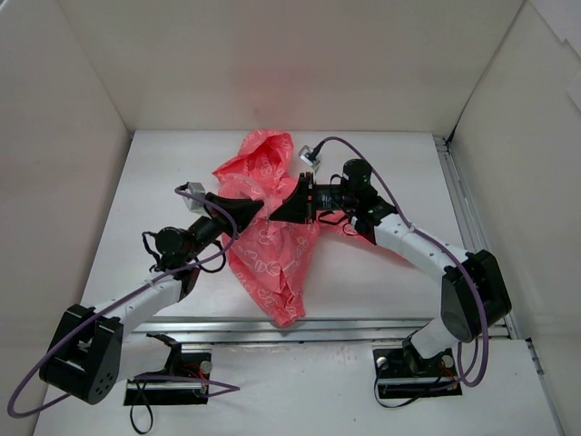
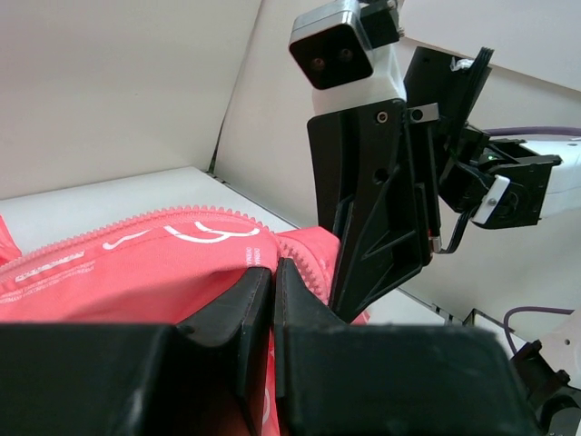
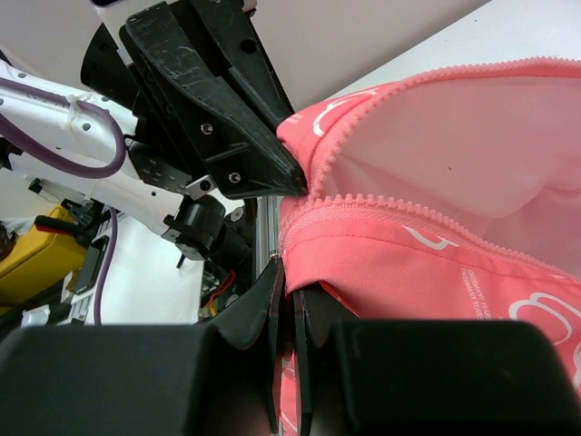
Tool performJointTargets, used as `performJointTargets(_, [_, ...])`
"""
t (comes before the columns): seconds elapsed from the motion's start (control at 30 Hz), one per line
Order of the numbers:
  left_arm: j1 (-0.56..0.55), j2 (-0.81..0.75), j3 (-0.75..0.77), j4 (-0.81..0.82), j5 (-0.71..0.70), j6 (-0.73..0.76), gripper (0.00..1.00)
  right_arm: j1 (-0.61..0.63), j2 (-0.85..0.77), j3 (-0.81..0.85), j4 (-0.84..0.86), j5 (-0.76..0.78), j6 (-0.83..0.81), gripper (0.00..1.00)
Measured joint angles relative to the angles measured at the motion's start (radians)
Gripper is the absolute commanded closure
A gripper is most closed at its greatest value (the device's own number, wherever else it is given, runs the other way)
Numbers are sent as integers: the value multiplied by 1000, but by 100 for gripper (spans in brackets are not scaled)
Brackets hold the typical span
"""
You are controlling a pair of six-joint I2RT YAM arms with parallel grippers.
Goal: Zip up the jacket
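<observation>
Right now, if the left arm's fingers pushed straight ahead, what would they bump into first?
Probably the right arm's fingers, just ahead, with a pinch of jacket between. The gap is hard to judge.

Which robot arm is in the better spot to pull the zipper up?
Probably left: the left gripper pinches the coral-pink patterned jacket right where the two zipper rows meet; the right gripper only clamps the edge nearby.

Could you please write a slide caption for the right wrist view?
Open zipper edge of the jacket pinched by right gripper, left gripper clamped alongside.
</observation>
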Motion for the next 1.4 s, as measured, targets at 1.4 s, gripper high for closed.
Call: performJointTargets(1.4, [-9,-42,-17,-18,-16,56,100,-23,-15,-11,14,1,30,100])
